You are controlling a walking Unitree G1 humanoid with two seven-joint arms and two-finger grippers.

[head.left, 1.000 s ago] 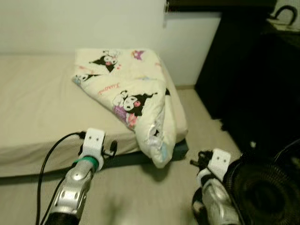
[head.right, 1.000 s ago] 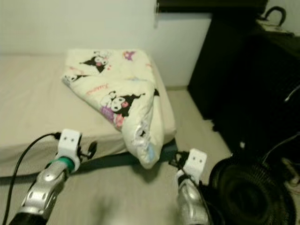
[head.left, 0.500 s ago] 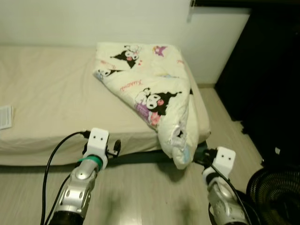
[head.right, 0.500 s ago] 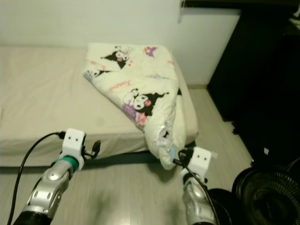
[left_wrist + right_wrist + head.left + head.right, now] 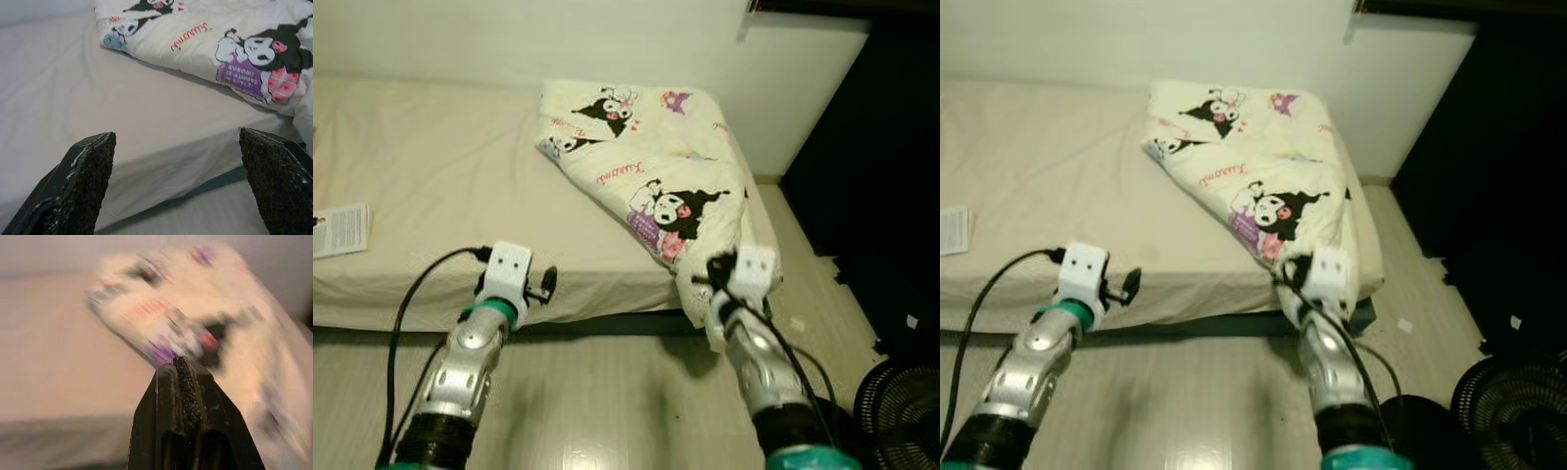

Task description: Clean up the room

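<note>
Right hand (image 5: 717, 274) has risen from beside the floor fan to the bed's near corner.
Its fingers (image 5: 183, 382) are pressed together, empty, just before the cartoon-print quilt (image 5: 656, 176) folded at the mattress (image 5: 431, 186) end (one corner droops over the edge). Left hand (image 5: 176, 181) hangs spread wide near the bed's side; a booklet (image 5: 340, 228) lies further left.

Head cams look down from standing height at the bed (image 5: 431, 186) and blanket (image 5: 656, 166), nearly the same framing. Both wrist cams sit low, close, facing that same blanket; right one's blurry.
</note>
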